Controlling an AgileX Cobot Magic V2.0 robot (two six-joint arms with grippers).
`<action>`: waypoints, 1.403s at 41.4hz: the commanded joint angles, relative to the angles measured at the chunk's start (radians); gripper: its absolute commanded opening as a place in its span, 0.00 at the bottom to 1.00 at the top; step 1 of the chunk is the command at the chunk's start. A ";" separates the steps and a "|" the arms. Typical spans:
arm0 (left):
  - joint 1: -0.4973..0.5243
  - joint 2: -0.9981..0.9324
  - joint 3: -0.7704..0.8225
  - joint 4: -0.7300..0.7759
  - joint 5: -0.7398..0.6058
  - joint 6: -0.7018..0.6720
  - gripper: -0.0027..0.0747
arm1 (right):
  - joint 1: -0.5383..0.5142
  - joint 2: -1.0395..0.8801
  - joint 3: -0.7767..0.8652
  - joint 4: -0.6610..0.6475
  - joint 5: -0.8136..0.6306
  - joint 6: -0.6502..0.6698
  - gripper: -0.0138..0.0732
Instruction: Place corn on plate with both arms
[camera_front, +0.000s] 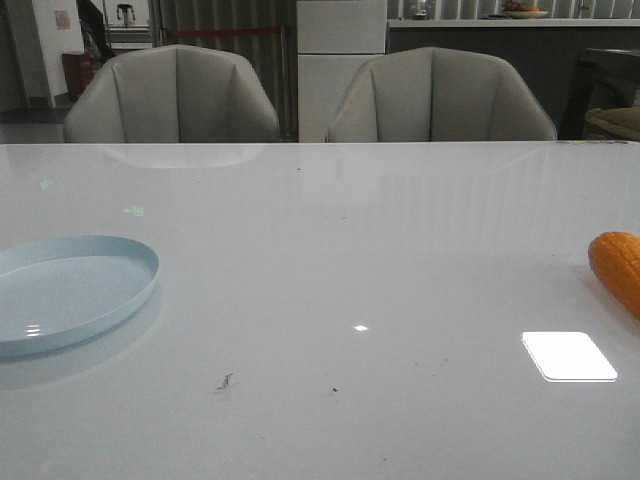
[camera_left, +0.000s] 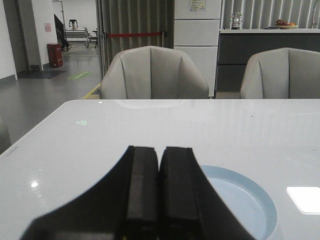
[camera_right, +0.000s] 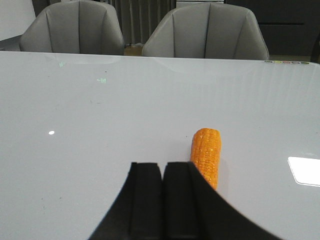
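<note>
The orange corn (camera_front: 620, 268) lies on the white table at the far right edge of the front view, partly cut off. In the right wrist view the corn (camera_right: 206, 154) lies just ahead of and beside my right gripper (camera_right: 162, 165), which is shut and empty. The pale-blue plate (camera_front: 70, 290) sits empty at the table's left. In the left wrist view the plate (camera_left: 245, 200) lies just beside my left gripper (camera_left: 159, 150), which is shut and empty. Neither gripper shows in the front view.
Two grey chairs (camera_front: 175, 95) (camera_front: 440, 95) stand behind the table's far edge. A bright window reflection (camera_front: 568, 355) lies on the white tabletop (camera_front: 340, 260) near the front right.
</note>
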 joint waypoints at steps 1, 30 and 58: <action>-0.006 -0.017 0.037 -0.001 -0.090 -0.009 0.15 | -0.005 -0.019 -0.022 0.000 -0.089 -0.005 0.23; -0.006 -0.017 0.037 -0.001 -0.117 -0.009 0.15 | -0.005 -0.019 -0.022 0.000 -0.092 -0.005 0.23; -0.006 0.004 -0.191 0.126 -0.249 -0.009 0.15 | -0.005 0.023 -0.258 0.026 -0.192 -0.004 0.23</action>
